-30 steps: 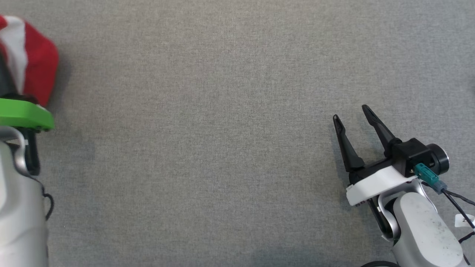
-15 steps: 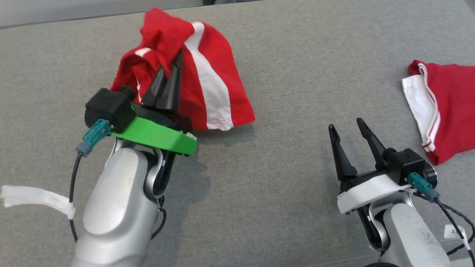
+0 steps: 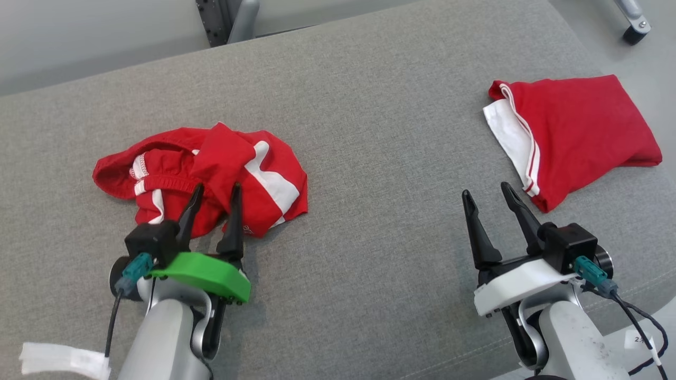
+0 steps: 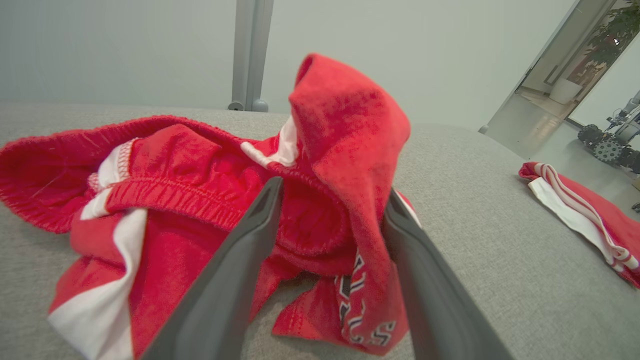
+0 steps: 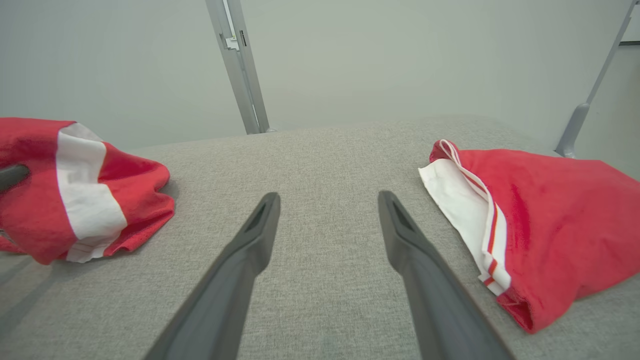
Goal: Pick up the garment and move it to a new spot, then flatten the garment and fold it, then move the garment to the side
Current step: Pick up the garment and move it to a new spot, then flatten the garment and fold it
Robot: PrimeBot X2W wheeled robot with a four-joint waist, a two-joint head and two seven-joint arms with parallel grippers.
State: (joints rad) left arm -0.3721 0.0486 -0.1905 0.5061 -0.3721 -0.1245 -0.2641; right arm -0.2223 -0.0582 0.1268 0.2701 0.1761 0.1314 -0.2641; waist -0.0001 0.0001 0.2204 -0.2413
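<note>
Garment [image 3: 211, 169], red and white, is seen crumpled on the grey surface [image 3: 369, 158] in the head view, left pincer [image 3: 217, 187] spread over its near edge, right pincer [image 3: 485, 190] spread too; in the left wrist view a fold [image 4: 350, 125] is draped against one finger [image 4: 425, 280]

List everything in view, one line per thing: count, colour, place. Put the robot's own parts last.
padded surface: 1, grey fabric, under everything else
crumpled shorts: 1, red with white panels, left half of that fabric
folded garment: 1, red with a white striped edge, far right, lying flat
metal post: 1, grey, behind the far edge
caster wheel: 1, black, on the floor at far right
left gripper: 1, dark fingers on a green mount, open, with a raised fold of the shorts between the fingers
right gripper: 1, dark fingers on a white mount, open, over bare fabric beside the folded one
</note>
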